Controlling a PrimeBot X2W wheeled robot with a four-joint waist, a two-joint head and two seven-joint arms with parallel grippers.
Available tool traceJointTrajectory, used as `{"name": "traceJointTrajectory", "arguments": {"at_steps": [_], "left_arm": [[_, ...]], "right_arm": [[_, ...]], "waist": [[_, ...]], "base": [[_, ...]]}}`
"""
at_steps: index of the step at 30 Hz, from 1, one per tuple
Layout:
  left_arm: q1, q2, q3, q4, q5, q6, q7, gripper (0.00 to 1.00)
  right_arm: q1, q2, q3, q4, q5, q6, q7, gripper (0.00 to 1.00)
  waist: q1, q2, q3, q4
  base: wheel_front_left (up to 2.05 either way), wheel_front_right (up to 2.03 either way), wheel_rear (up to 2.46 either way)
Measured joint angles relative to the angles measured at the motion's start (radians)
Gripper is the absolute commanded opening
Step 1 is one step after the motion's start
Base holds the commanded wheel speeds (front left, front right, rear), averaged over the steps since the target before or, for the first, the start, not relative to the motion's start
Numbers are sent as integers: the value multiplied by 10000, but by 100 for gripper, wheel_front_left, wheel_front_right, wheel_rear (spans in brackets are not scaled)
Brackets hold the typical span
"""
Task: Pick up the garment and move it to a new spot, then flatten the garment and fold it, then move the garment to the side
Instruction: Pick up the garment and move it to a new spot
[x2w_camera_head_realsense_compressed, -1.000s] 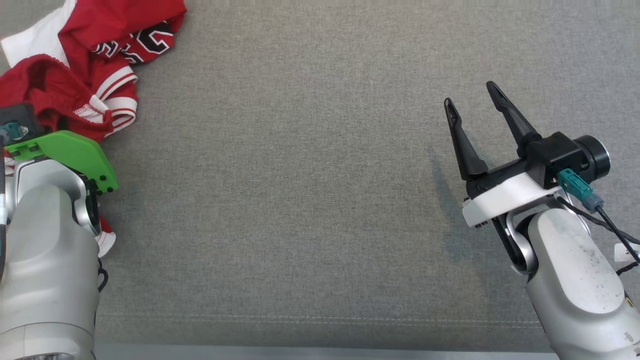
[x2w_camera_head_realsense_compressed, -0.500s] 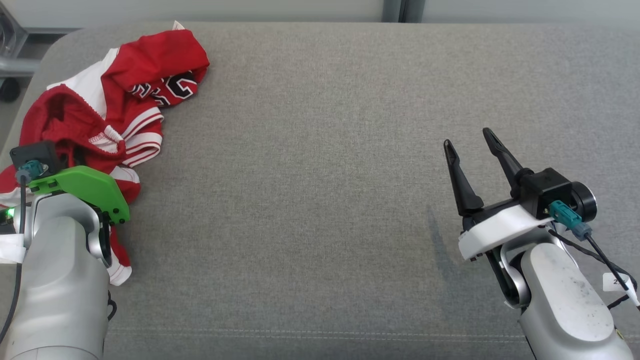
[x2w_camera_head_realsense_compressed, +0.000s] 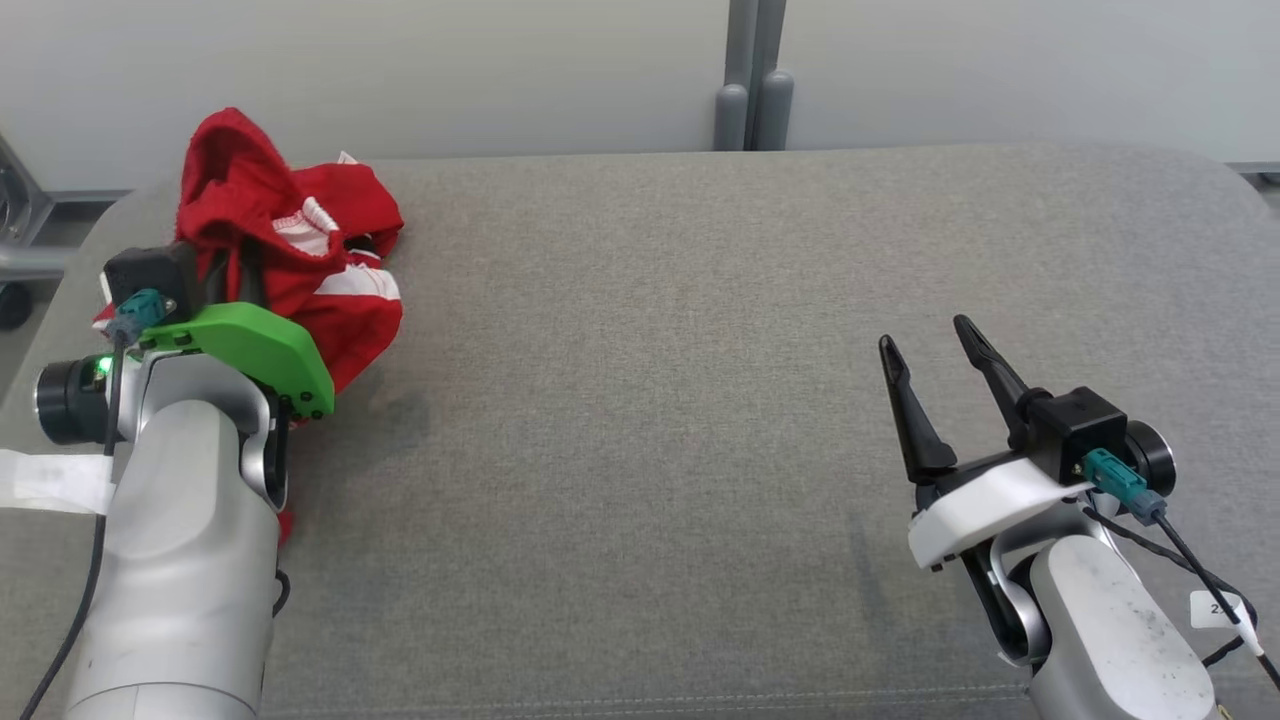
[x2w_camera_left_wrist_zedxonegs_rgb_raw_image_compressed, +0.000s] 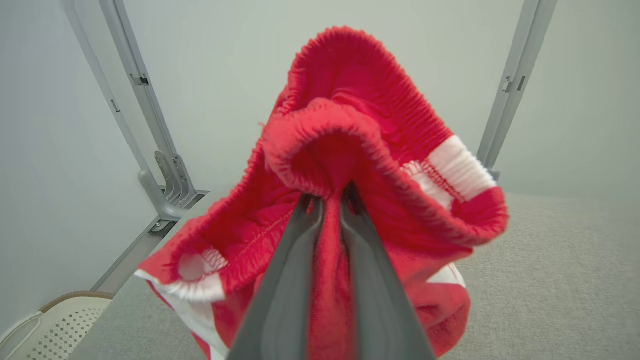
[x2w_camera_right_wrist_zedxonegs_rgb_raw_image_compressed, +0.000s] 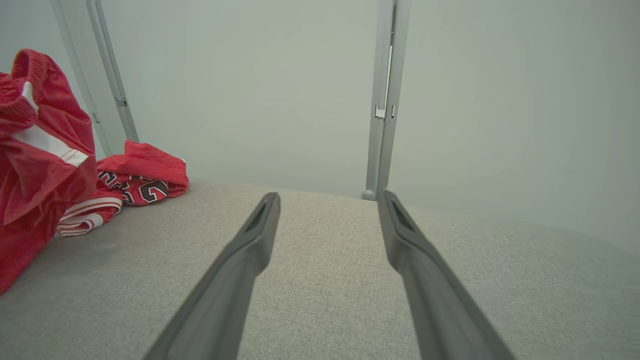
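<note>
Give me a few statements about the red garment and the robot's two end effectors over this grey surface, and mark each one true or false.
1. The left end effector is shut on the red garment. True.
2. The right end effector grips a corner of the garment. False: its fingers stand apart with nothing between them, far to the right of the garment.
3. The garment lies flat and folded. False: it is bunched up, part raised in the grip and part resting on the grey surface.
4. The garment is at the left end of the grey surface. True.
</note>
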Motion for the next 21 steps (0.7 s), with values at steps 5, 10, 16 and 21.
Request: {"name": "traceJointTrajectory", "arguments": {"at_steps": [5,10,16,21], "left_arm": [[15,-228,-405,-309,-19,-380,-8,0],[125,-261,-836,-464,-48,-564,6,0],[642,-244,-1666,-395,-102,-694,314,0],[884,-230,-2993,-447,-1118,-903,652,0]], "right_arm": [[101,17,4,-19,46,-2,0,100],[178,19,4,-48,44,-4,0,100],[201,23,81,-98,40,4,0,100],[208,61,234,-104,38,96,0,100]], "waist": [[0,0,-235,-431],[0,0,-359,-932],[0,0,-388,-1607],[0,0,-305,-2222]], "base": [[0,0,0],[0,0,0],[0,0,0],[0,0,0]]}}
